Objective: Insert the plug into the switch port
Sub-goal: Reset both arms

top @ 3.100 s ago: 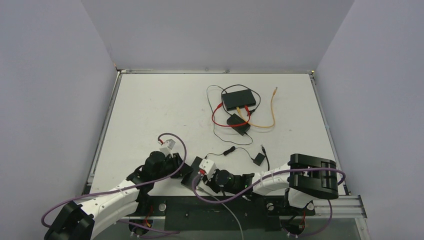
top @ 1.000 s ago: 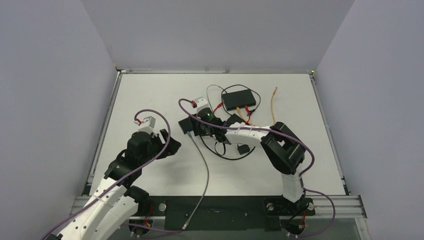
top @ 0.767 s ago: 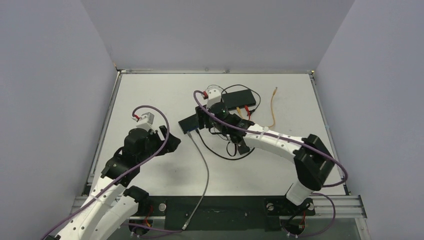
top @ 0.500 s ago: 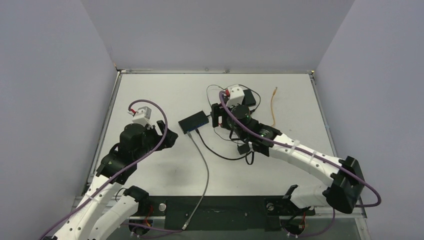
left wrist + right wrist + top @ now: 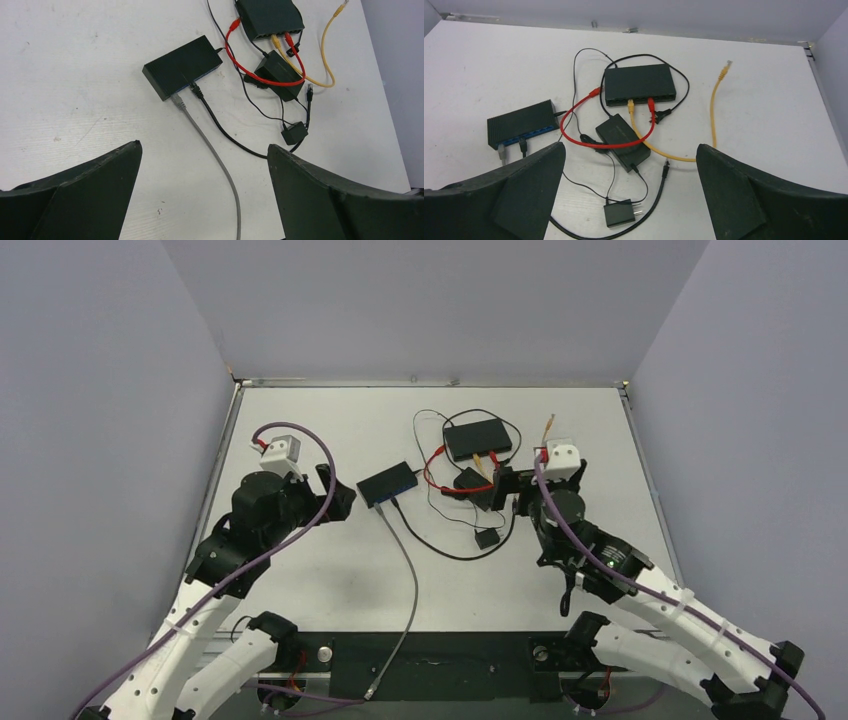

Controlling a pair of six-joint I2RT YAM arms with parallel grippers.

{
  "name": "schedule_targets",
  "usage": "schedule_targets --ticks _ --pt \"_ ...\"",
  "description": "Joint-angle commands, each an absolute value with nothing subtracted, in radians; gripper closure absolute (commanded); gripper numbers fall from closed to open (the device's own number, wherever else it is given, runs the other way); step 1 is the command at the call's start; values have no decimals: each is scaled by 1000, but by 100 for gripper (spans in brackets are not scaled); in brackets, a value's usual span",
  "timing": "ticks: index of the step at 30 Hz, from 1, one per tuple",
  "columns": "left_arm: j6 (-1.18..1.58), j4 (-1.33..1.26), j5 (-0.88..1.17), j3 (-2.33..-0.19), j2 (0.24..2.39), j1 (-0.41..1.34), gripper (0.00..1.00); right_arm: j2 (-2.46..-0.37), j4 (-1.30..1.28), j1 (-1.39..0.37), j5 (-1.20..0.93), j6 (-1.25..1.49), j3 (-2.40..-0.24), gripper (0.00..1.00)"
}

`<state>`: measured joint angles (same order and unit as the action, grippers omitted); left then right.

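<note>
Ahead of the left gripper (image 5: 204, 145), whose fingers stand wide apart, lies the small switch (image 5: 182, 73) with its blue port face turned toward the jaws. The grey plug (image 5: 178, 103) touches that face at its left end, but I cannot tell if it sits fully in a port. Its grey cable (image 5: 220, 165) runs back between the fingers. A black plug (image 5: 194, 90) is just beside it.

The right gripper (image 5: 630, 145) also has its jaws apart and holds nothing. Before it lies a tangle: the power brick (image 5: 623, 141), a red cable (image 5: 574, 106), a yellow cable (image 5: 712, 117), a small wall adapter (image 5: 619, 214), and beyond them the larger switch (image 5: 640, 84). The small switch is off to the left of these jaws.

To the left of the left jaws the white table (image 5: 290, 430) runs to its rim.

Half a second ago the right gripper was just beside the small switch. Now it is well apart, drawn to the right, and the switch has not moved.
</note>
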<state>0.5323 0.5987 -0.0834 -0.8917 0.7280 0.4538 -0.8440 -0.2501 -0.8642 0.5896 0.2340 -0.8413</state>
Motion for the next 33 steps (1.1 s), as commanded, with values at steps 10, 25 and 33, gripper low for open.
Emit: schedule_targets --ticks 10,25,33 --pt "396 498 -90 -994 760 440 3 -576 -410 -847 817 323 -813 0" --pt "341 366 -93 -912 746 439 3 -621 -563 -848 1058 551 -839 0" --pt "336 331 -85 -879 727 439 3 -574 -584 -848 1051 569 -817 0"
